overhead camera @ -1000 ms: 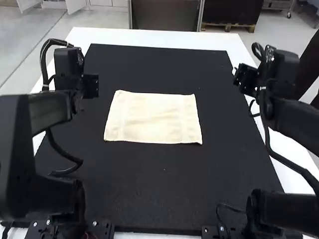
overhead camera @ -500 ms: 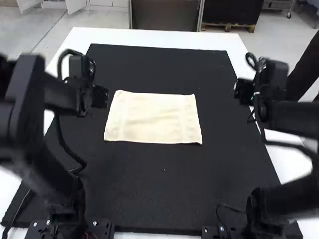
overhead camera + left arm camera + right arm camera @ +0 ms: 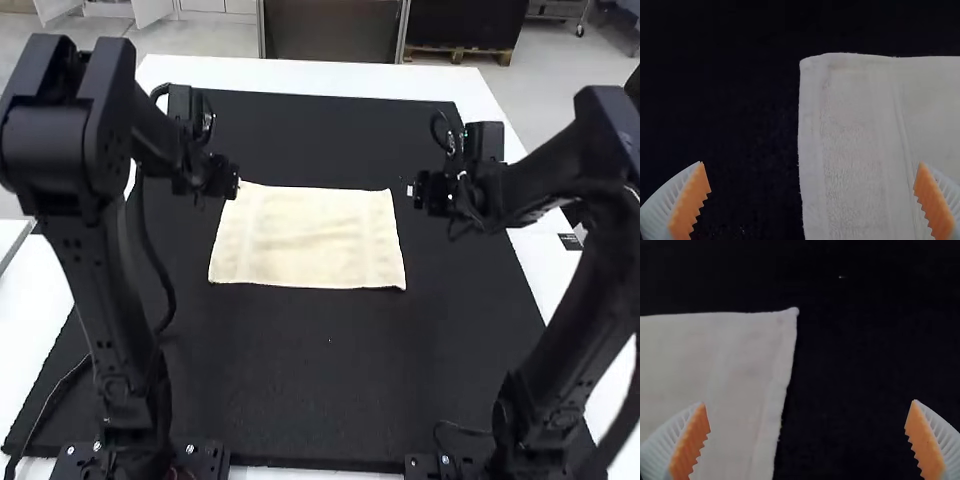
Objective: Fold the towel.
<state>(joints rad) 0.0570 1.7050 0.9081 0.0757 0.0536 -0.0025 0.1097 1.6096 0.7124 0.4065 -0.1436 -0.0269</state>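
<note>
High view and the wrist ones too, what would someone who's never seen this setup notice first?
Probably the pale towel, lying flat near the middle of the black mat. Next, the two big dark arms, the left one and the right one, leaning in from either side. The wrist views add a splash of orange: the ribbed white fingers with orange pads, spread wide over the towel's edges.

White table [image 3: 300,72], black mat [image 3: 330,390] over most of it, white border exposed at far edge and both sides. Cream towel [image 3: 310,240] on mat, lying flat, slightly rumpled, corners down.
</note>
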